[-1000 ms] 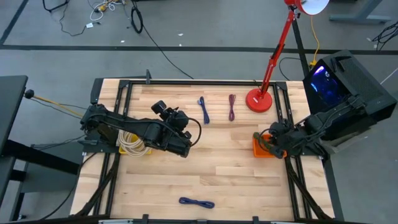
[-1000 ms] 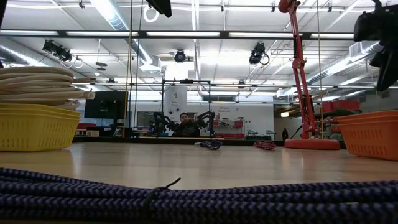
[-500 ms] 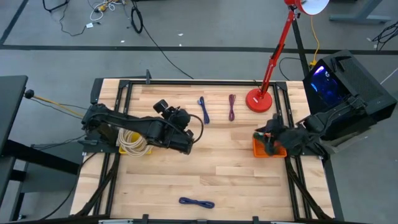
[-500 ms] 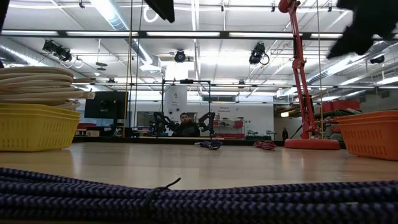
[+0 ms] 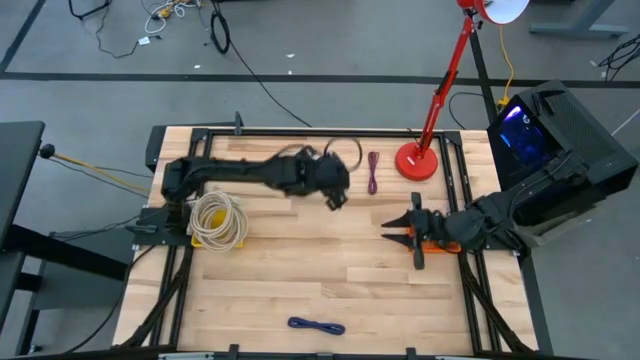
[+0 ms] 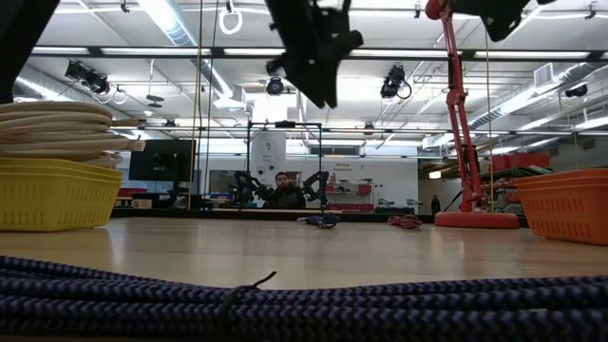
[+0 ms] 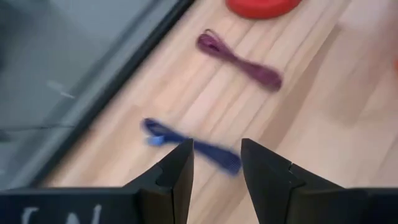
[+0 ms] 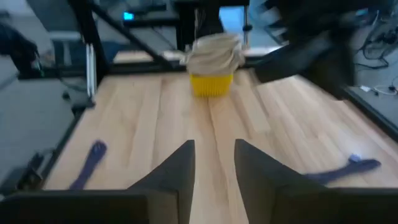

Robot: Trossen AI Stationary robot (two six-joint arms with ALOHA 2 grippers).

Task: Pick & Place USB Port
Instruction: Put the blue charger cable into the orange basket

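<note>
Hovering over the far edge of the table, the left gripper (image 5: 336,197) has its fingers spread and empty, right above the short blue bundled cable (image 7: 193,144). To do this well, I'd say drop straight down, straddle the bundle's middle, then close. The right gripper (image 5: 402,233), fingers apart and empty, waits near the orange bin (image 6: 567,203). Count, near to far: two blue bundles, one maroon bundle (image 5: 373,172), one yellow basket (image 5: 212,226), one orange bin.

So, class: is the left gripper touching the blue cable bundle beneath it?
Apart. In the low view the left gripper hangs high above the table, while the blue cable bundle lies flat on it.
</note>
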